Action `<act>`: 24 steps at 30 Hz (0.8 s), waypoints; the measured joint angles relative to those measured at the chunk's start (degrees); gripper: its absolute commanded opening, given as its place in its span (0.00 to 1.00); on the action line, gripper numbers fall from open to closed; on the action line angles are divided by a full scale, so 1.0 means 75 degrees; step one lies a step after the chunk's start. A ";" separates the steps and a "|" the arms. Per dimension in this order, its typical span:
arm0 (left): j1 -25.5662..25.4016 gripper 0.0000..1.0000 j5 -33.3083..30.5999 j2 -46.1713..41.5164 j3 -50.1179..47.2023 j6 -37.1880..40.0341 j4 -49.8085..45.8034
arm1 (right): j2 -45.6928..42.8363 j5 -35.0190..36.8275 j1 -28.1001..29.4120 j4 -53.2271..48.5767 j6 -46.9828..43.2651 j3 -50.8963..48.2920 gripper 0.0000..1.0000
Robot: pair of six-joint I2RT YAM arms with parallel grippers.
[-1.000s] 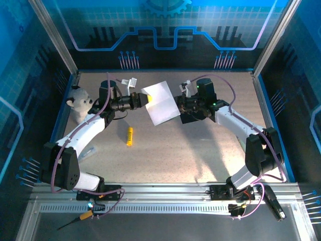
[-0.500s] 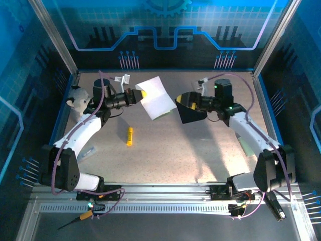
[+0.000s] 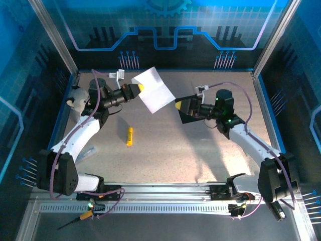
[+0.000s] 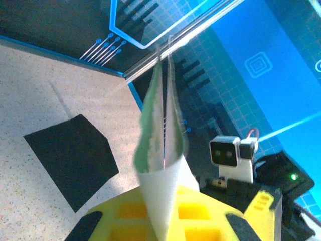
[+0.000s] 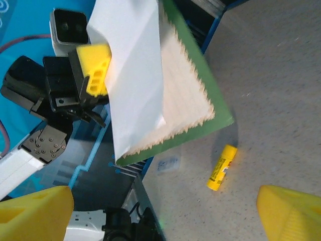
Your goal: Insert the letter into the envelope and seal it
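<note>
Left gripper (image 3: 141, 89) pinches letter (image 3: 154, 91) edge; envelope (image 4: 70, 160) seemingly flat, apart.

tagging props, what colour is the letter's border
Green, with a sawtooth inner edge around the letter; clearest in the right wrist view.

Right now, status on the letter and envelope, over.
Left fingers shut on the letter, held aloft. Right fingers open, empty. Envelope flat on the table. Yellow stick lies apart.

Between the raised letter (image 3: 153, 90) and the envelope (image 3: 189, 116) there is only a narrow gap; the near table (image 3: 190, 155) is free, only the yellow stick (image 3: 129, 136) and a clear plastic item lie there
</note>
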 measured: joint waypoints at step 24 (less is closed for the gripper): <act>-0.0329 0.00 -0.1271 -0.0230 -0.0991 -0.1134 0.1227 | 0.2122 0.2725 0.2288 0.4313 0.2171 -0.0530 0.93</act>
